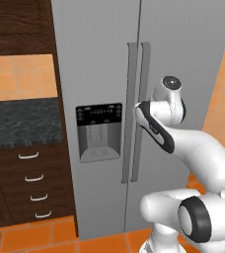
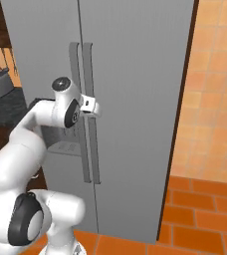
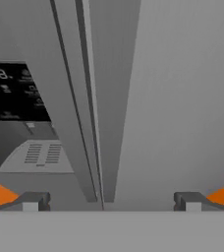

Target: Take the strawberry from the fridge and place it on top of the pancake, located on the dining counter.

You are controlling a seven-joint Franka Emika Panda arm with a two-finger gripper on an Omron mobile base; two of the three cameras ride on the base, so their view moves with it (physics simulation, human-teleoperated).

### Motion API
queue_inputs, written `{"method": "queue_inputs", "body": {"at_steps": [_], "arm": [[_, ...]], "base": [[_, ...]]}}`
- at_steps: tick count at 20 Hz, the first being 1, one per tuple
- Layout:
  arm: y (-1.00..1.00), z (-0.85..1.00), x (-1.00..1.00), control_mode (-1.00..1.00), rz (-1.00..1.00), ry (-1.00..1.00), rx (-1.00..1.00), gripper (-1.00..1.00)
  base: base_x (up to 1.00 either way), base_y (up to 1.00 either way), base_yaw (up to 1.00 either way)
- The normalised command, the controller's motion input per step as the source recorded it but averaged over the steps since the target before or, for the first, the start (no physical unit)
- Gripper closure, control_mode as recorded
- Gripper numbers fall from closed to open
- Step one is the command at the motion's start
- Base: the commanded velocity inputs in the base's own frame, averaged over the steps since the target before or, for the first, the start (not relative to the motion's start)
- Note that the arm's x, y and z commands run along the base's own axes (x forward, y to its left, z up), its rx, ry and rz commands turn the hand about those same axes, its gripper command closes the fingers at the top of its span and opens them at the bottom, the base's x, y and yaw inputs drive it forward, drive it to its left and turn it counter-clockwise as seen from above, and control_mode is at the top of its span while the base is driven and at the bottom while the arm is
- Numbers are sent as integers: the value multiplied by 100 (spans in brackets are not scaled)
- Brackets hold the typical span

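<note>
The fridge point(image 1: 183, 74) is shut, both doors closed, so the step in hand is the very first one: getting a door open; the strawberry is presumably behind them, though that is a guess. The pincer point(image 3: 111, 202) is spread wide and empty, held close in front of the two long vertical handles point(image 3: 92, 123), which run between its fingertips point(image 3: 33, 201). Next it should ease forward to straddle one handle, close on it, and pull the door outward.

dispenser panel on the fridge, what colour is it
Black, above a grey recess, on the grey fridge; the dispenser panel shows best in the left base view.
</note>
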Motion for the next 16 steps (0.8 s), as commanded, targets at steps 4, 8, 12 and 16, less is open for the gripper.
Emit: {"method": "queue_inputs", "body": {"at_steps": [4,8,12,16], "arm": [[-6,-20,27,-100,4,-8,4,-100],[-2,-10,44,-100,0,-1,0,-100],[0,-2,48,-100,0,0,0,-100],[0,-9,51,-100,0,0,0,-100]], "base": [[0,0,0],[0,0,0],[0,0,0],[0,0,0]]}}
